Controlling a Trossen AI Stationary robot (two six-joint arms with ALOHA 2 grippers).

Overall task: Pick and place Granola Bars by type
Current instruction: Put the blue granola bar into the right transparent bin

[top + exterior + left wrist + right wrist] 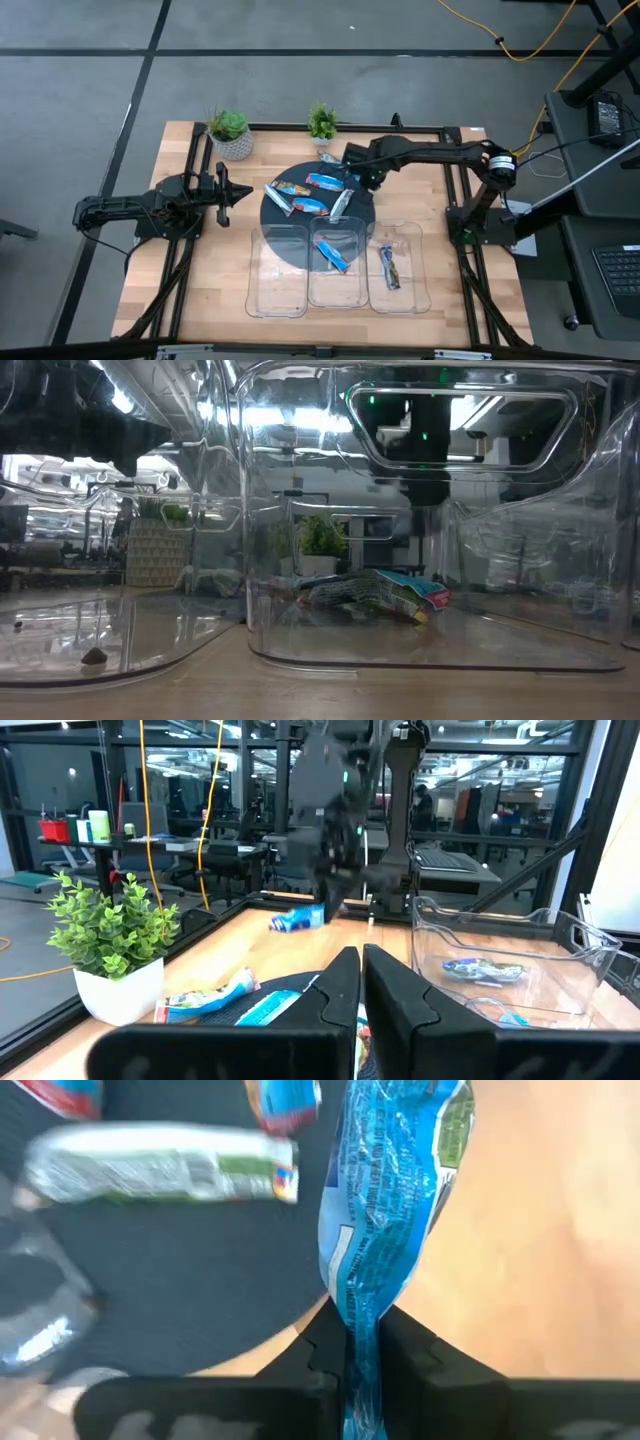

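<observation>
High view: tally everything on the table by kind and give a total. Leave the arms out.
Granola bars: 9 that can be made out (6 on the dark round mat, 1 in the right gripper, 2 in trays)
Clear trays: 3
Potted plants: 2
Dark round mat: 1
Total: 15

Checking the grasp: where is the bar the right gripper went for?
The blue bar is pinched in the right gripper, at the far edge of the dark round mat, near the small plant.
</observation>
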